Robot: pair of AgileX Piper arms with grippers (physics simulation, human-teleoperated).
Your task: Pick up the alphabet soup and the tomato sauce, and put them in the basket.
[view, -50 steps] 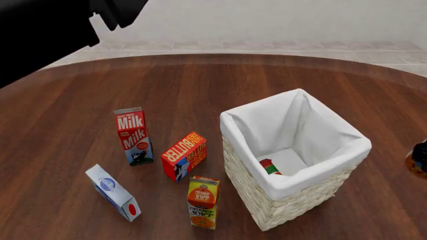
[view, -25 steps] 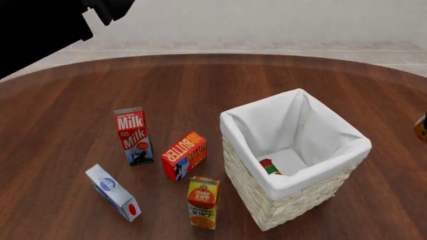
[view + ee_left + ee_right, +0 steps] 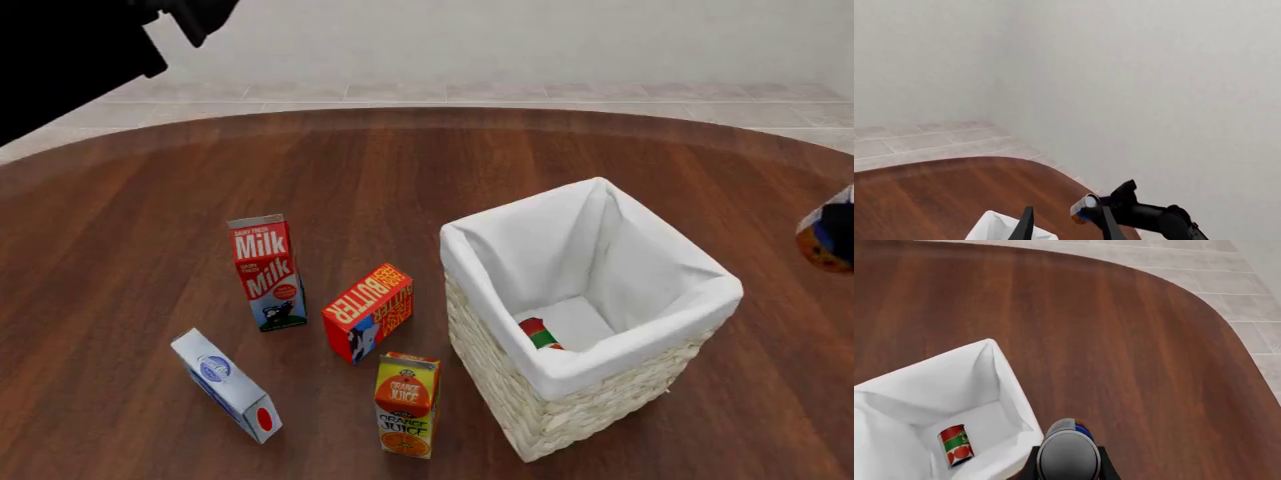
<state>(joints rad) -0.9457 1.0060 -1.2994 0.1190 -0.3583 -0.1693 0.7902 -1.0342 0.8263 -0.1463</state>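
On the front view I see the basket (image 3: 591,320) standing upright on the brown table (image 3: 400,170), right of centre, its white cloth folded over the rim. The sauce (image 3: 539,333) lies on its side on the basket floor, against the near-left wall; my right wrist view shows it too (image 3: 955,445), red label with a green band, inside the liner. The soup (image 3: 1068,452) is held in my right gripper (image 3: 1067,471) — the two dark fingers (image 3: 1030,471) press against its sides, closed to the width of the can, with the pale top facing the wrist camera. On the front view the can (image 3: 825,240) shows only partly at the right edge, in the air above the table and to the right of the basket, outside its rim. My left wrist view catches the same can (image 3: 1085,208) from afar at the end of the right arm (image 3: 1154,217). My left gripper (image 3: 1066,226) holds nothing: its fingers stand apart, with wall and table visible between them — it is raised at the far left, seen on the front view only as a dark mass (image 3: 80,50). Left of the basket stand the milk (image 3: 266,272), the butter (image 3: 368,311), the juice (image 3: 406,404) and a white carton (image 3: 227,385), each apart from the basket.
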